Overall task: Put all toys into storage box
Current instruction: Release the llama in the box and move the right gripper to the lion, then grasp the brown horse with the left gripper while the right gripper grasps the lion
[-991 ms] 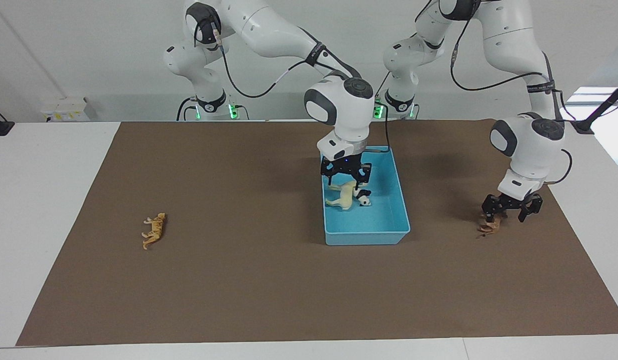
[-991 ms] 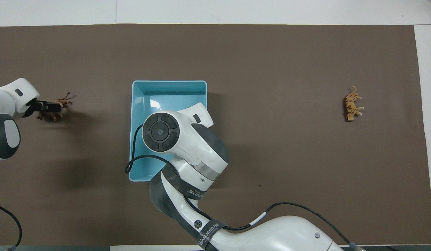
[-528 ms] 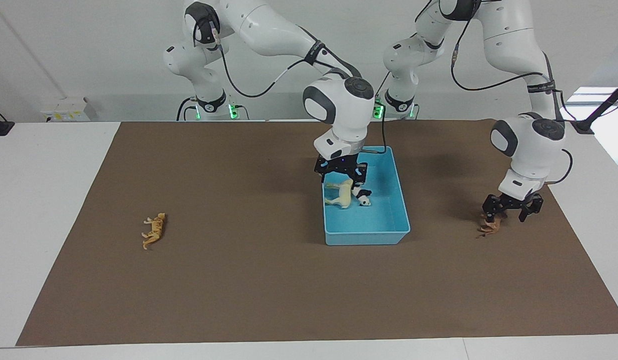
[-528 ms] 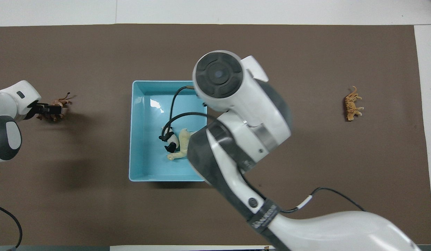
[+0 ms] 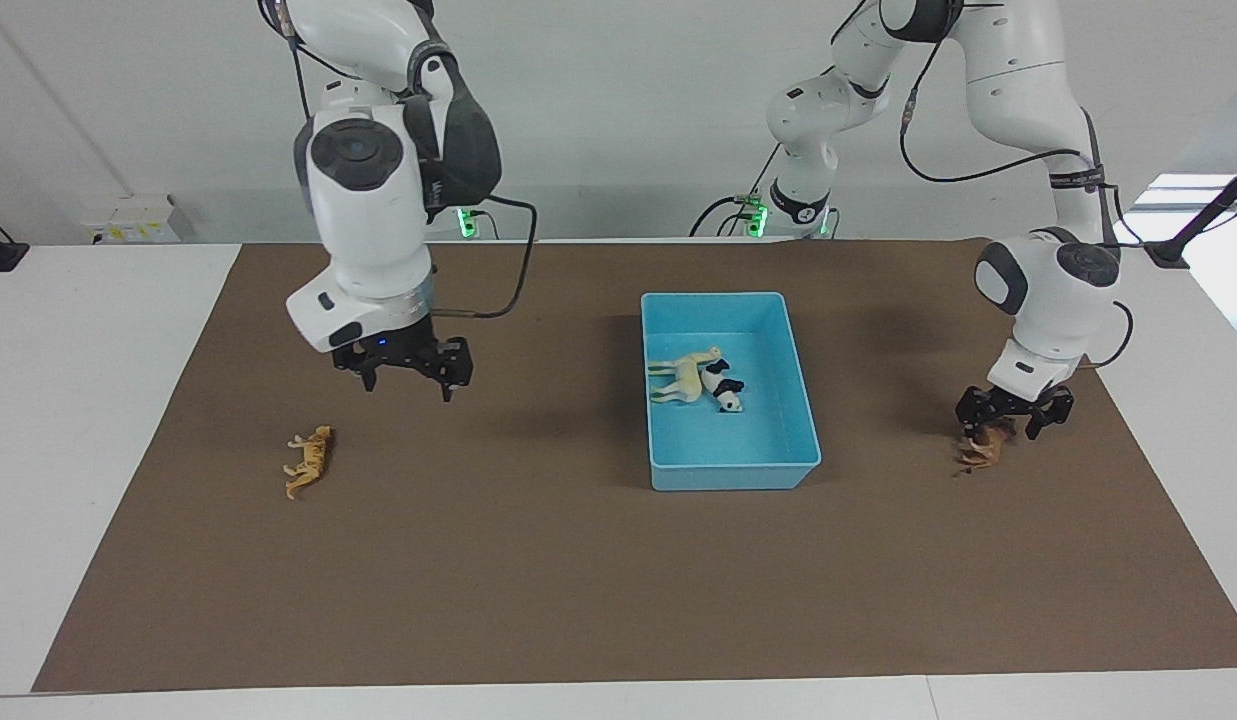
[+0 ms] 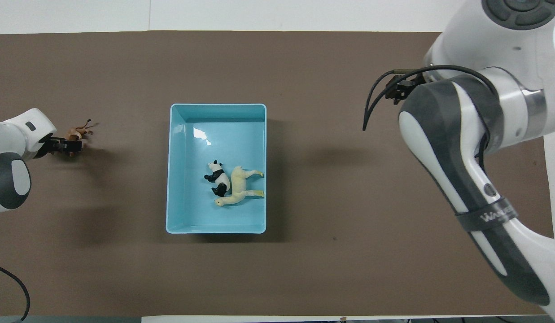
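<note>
Covering white table [image 5: 98, 330] | brown mat [image 5: 538, 560] | white wall [image 5: 618, 120]

The right gripper [image 5: 406, 372] has left the storage box [image 5: 804, 400] and swung toward the right arm's end of the worktop, now raised near the tiger [image 5: 309, 460]. The left gripper [image 5: 1013, 418] has sunk lower onto the brown figurine [image 5: 986, 448].

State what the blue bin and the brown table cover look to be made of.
Storage box: probably glossy moulded plastic, given the bright highlight on its floor and its smooth, rounded rim. Table cover: seemingly matte paper or thin card, flat and glare-free with a clean straight edge, though felt cannot be ruled out.
</note>
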`<act>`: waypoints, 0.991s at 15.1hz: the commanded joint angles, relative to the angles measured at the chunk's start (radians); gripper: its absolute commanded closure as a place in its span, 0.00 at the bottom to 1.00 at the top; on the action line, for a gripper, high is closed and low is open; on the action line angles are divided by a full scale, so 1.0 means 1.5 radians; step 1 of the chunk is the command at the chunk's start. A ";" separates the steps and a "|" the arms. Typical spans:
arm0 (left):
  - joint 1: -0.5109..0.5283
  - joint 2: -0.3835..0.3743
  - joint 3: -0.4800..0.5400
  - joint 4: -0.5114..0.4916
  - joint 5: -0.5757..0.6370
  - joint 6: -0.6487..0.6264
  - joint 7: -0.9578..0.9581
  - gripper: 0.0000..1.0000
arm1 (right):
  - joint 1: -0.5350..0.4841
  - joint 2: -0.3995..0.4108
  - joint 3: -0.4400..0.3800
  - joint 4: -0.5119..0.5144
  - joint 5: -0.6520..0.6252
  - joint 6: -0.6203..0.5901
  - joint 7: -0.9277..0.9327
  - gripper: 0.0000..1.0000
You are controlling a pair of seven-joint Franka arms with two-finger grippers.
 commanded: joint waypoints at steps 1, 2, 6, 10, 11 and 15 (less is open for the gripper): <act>0.008 -0.004 -0.002 -0.017 0.018 0.016 -0.010 0.01 | -0.089 -0.074 0.011 -0.167 0.002 0.100 -0.109 0.00; 0.009 -0.004 -0.002 -0.018 0.018 0.016 -0.010 0.01 | -0.102 -0.097 0.011 -0.232 0.002 0.157 -0.114 0.00; 0.009 -0.004 -0.002 -0.023 0.018 0.016 -0.011 0.19 | -0.135 -0.135 0.010 -0.442 0.001 0.398 -0.124 0.00; 0.009 -0.004 -0.002 -0.023 0.018 0.016 -0.024 0.56 | -0.207 -0.126 0.010 -0.511 0.000 0.523 -0.243 0.00; 0.008 -0.004 -0.002 -0.022 0.018 0.015 -0.035 0.64 | -0.216 -0.125 0.010 -0.510 0.001 0.526 -0.266 0.00; 0.003 -0.004 -0.002 -0.016 0.018 0.008 -0.051 0.81 | -0.217 -0.088 0.011 -0.511 0.001 0.579 -0.266 0.00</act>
